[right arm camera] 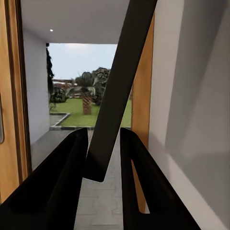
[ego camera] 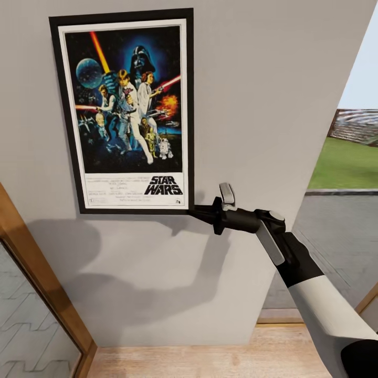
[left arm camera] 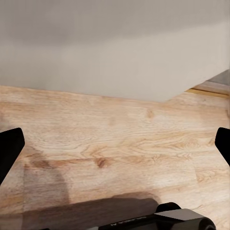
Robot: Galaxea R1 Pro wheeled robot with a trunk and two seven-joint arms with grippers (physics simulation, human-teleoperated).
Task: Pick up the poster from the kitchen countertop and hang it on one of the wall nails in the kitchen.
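Nearest the head camera is the right arm [ego camera: 315, 294], white forearm and black wrist, reaching up and across to the wall [ego camera: 273, 105]. Its right gripper [ego camera: 197, 211] meets the poster [ego camera: 126, 105] at the lower right corner of the frame. In the right wrist view the two fingers [right arm camera: 62, 187] close on the thin black frame edge [right arm camera: 117, 91], which runs up between them; the gripper is clamped on the poster.

The poster stands right way up, tilted to the grey wall with its lower edge held out, and high on it. No nail can be seen; if one is there, the poster hides it. Whether the frame already hangs from a nail or is carried by the gripper alone cannot be told.

Beyond the wall's right edge an opening shows grass [ego camera: 346, 163] and paving outdoors. A wooden door frame [ego camera: 42, 273] runs at lower left, and wood floor [ego camera: 210, 357] lies below.

The left gripper [left arm camera: 115, 143] points down at the floor, its fingertips [left arm camera: 9, 148] wide apart with nothing between them.

Step in hand: the hanging, at or near its end. Next move, as judged: confirm the frame is seated on a nail, then part the right fingers and draw the gripper away along the wall without dragging the corner. Risk: if unseated, the poster drops on release.
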